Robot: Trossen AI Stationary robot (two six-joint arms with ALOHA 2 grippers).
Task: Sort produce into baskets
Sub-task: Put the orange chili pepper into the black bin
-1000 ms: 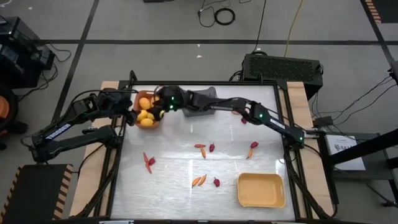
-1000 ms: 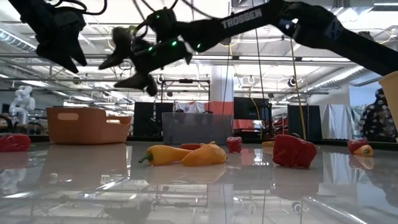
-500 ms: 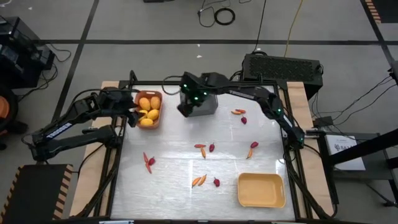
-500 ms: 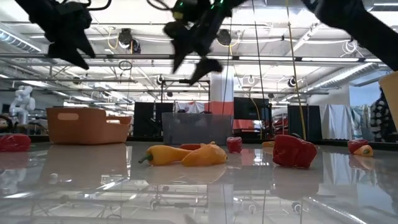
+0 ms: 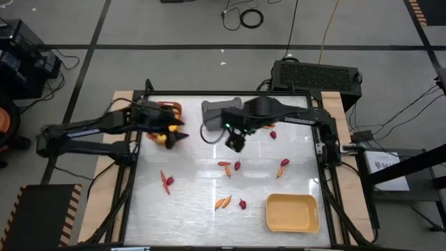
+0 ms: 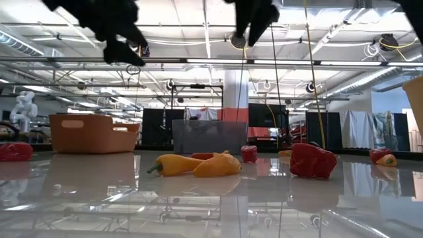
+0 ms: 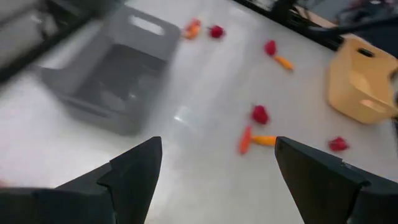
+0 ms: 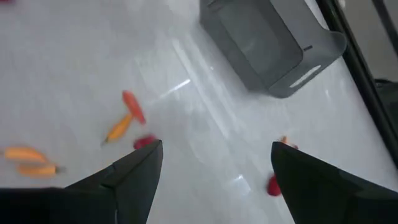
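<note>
My left gripper is open and empty above the right edge of the orange-brown basket, which holds yellow-orange fruits. My right gripper is open and empty above the table, just near of the dark grey basket. The pale yellow basket stands at the near right. Orange-red peppers and dark-red berries lie loose on the table.
In the low view both grippers hang high above the table. Two peppers lie closest to that camera, a berry to their right. Bare table lies between the scattered pieces at the near left.
My right gripper has swung from over the orange-brown basket toward the table's right, past the grey basket, then toward the near edge to the table's middle. My left gripper has gone from the orange-brown basket's left side across to its right edge.
</note>
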